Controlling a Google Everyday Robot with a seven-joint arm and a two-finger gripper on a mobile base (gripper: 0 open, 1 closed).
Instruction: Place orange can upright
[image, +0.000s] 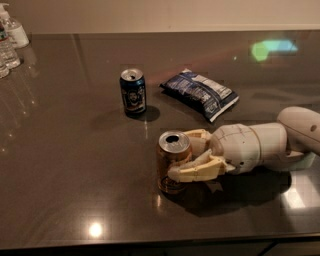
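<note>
The orange can (168, 159), shiny bronze with a silver top, stands upright on the dark table (75, 165) at centre front. My gripper (181, 155) reaches in from the right with its cream fingers (196, 173) around the can's body, one in front and one behind, now opening. The white arm (250, 147) lies low over the table behind the gripper. The can's base appears to rest on the table top.
A dark blue can (133, 92) stands upright behind and to the left of the orange can. A blue-and-white snack bag (199, 93) lies behind the gripper. Clear plastic bottles (10, 37) stand at the far left corner. The table's front edge runs close below.
</note>
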